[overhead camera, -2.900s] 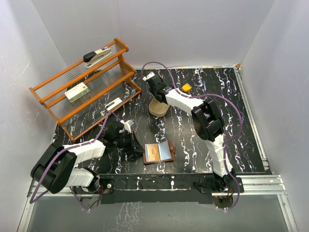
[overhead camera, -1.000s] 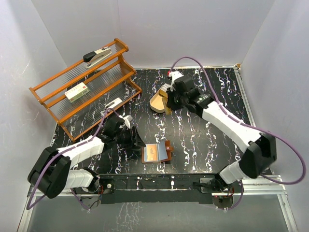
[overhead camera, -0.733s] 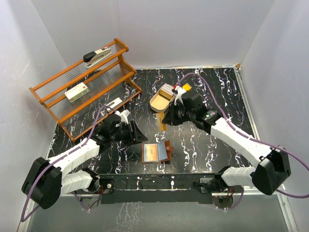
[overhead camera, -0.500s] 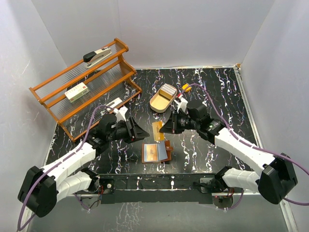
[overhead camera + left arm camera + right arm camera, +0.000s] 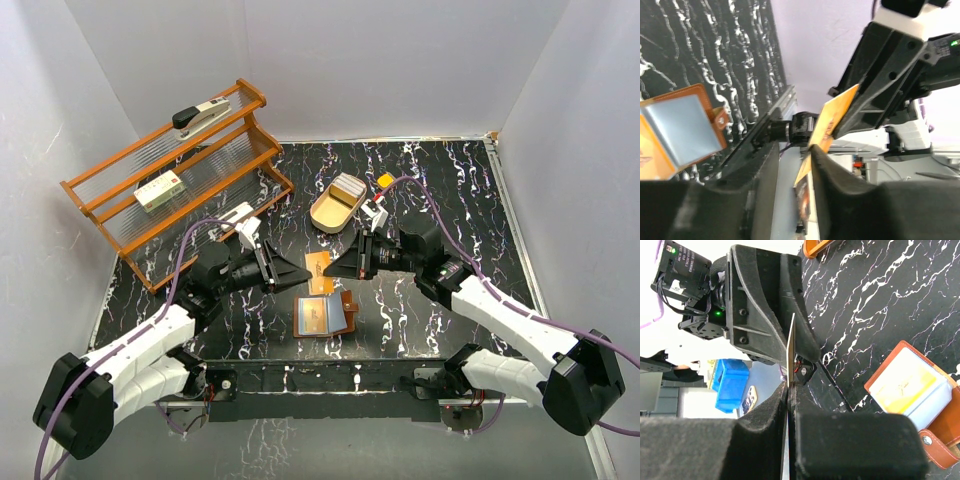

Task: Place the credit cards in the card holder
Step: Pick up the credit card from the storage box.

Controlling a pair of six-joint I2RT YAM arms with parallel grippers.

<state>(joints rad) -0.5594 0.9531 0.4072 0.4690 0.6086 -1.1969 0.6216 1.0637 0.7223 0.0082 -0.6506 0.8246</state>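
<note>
An orange-tan credit card (image 5: 319,264) hangs edge-up above the table, just beyond the card holder (image 5: 325,316). My right gripper (image 5: 335,268) is shut on its right end; the right wrist view shows the card (image 5: 791,345) edge-on in that gripper (image 5: 789,385). My left gripper (image 5: 295,270) meets it from the left. Its jaws (image 5: 794,150) stand open around the card (image 5: 832,120), which rests against one finger with a gap to the other. The brown card holder (image 5: 912,390) lies open and flat, with a card in its left half. More credit cards (image 5: 347,188) sit in the oval tray.
The tan oval wooden tray (image 5: 322,215) stands behind the grippers, with a small yellow block (image 5: 385,181) to its right. At the back left is a wooden rack (image 5: 215,205) with a stapler (image 5: 200,113) on top and a white-and-green box (image 5: 160,190) on a shelf.
My right arm carried the card from the tray toward the table's middle. My left gripper rose from beside the card holder to meet it, and its jaws now straddle the card.
</note>
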